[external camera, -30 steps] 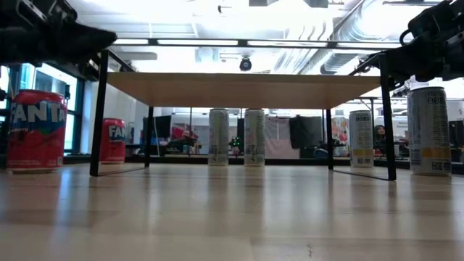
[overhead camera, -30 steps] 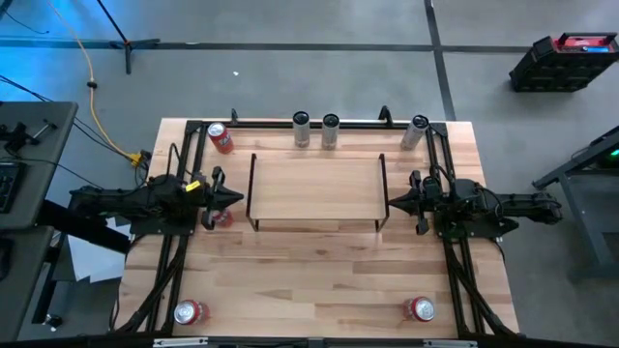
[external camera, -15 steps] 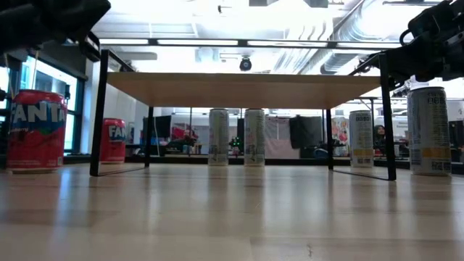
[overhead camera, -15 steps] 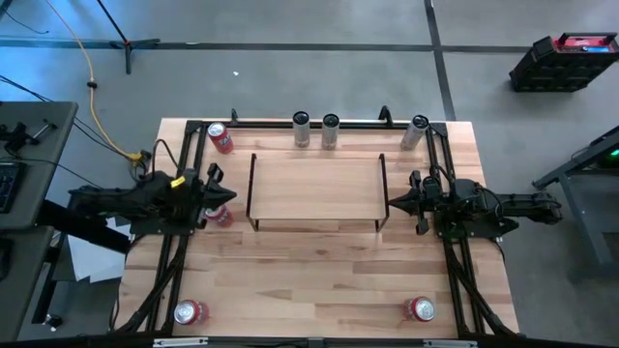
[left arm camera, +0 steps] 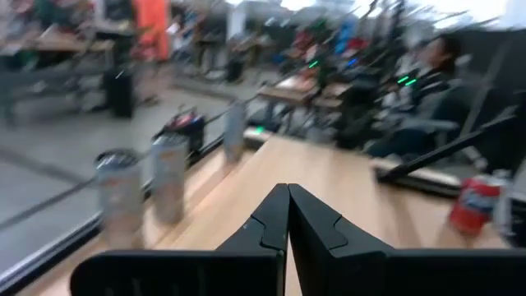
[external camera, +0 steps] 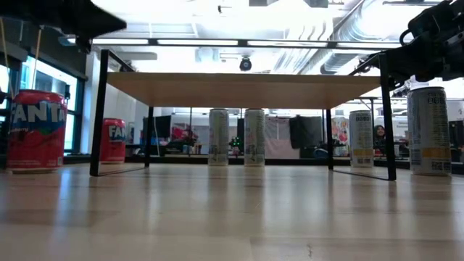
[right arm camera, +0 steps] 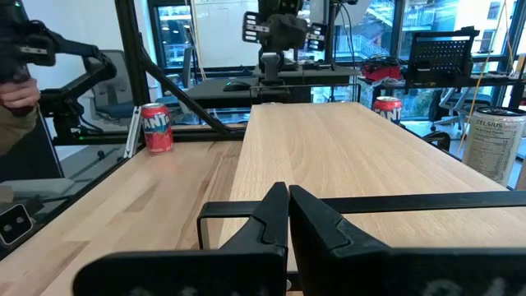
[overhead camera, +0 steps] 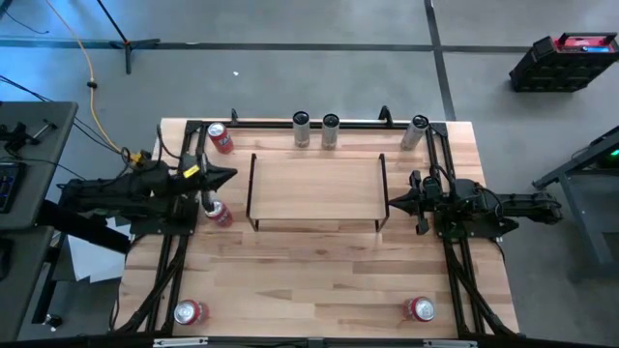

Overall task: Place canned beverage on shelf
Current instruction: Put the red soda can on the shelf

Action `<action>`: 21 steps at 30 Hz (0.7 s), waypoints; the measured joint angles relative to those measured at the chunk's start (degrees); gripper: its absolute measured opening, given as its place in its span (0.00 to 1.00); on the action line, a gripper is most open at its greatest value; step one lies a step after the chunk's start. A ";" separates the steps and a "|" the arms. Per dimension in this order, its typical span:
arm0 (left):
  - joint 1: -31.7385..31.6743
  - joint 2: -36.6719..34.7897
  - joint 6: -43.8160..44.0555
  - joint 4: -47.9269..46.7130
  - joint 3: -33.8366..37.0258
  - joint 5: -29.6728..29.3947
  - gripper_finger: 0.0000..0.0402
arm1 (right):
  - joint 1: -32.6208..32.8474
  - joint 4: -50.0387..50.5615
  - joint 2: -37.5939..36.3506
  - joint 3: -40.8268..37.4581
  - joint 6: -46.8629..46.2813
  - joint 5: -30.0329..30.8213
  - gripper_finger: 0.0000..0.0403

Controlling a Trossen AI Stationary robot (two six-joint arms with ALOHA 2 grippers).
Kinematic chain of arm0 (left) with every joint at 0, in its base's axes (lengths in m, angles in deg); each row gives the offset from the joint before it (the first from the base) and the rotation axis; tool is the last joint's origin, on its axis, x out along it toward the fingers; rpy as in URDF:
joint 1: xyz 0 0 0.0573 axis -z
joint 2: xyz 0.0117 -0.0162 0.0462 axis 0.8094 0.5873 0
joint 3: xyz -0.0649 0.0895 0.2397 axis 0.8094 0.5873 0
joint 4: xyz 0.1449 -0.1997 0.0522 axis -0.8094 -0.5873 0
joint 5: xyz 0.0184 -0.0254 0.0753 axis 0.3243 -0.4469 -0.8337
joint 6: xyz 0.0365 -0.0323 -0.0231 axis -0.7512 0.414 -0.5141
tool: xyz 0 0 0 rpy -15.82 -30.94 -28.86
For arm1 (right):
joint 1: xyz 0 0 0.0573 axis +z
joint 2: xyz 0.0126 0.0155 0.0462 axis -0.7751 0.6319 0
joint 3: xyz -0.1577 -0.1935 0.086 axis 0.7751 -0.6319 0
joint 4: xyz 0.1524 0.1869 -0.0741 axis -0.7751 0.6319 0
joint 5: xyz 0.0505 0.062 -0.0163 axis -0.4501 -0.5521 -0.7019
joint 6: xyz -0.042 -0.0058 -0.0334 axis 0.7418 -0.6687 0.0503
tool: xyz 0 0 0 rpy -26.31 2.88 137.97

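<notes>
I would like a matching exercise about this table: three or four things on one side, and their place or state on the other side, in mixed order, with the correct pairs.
Things:
1. shelf
2. left hand
3. right hand
4. two silver cans

Places or states:
A. shut, at the shelf's right end rail
B. standing side by side at the table's far edge
C. shut, above the table near the shelf's left end
D. in the middle of the table, nothing on its board

Pairs: 1-D, 2-C, 3-A, 4-B
</notes>
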 joint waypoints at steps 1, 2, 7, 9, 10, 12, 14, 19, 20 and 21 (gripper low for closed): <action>0.01 0.69 1.17 -2.46 -0.75 -1.72 0.00 | 0.00 0.00 0.00 -0.01 0.01 0.01 0.00; 0.01 1.47 2.73 -5.29 -1.62 -4.13 0.00 | 0.01 0.00 0.00 -0.01 0.01 -0.01 0.00; -1.84 6.51 9.53 -17.43 -5.89 -19.11 0.00 | -0.01 0.00 0.00 0.01 0.00 -0.01 0.00; -3.66 8.72 11.25 -18.91 -6.94 -20.82 0.00 | 0.00 0.00 0.00 0.00 0.01 0.00 0.00; -4.71 9.79 11.56 -18.87 -7.31 -20.72 0.00 | 0.00 0.00 0.00 0.00 0.02 -0.01 0.00; -7.14 12.03 12.08 -18.41 -7.85 -19.47 0.00 | -0.01 0.00 0.00 0.00 -0.01 -0.01 0.00; -9.97 14.88 12.10 -18.29 -8.19 -17.70 0.00 | 0.01 0.00 0.00 0.01 0.02 -0.01 0.00; -16.75 20.18 11.99 -18.26 -8.21 -16.46 0.00 | -0.01 0.00 0.00 -0.01 -0.01 0.01 0.00; -18.06 20.67 11.49 -18.10 -8.22 -16.03 0.00 | 0.01 0.00 0.00 0.01 0.01 0.00 0.00; -19.47 21.11 10.86 -17.79 -8.22 -15.37 0.00 | 0.00 0.00 0.00 -0.01 -0.01 0.01 0.00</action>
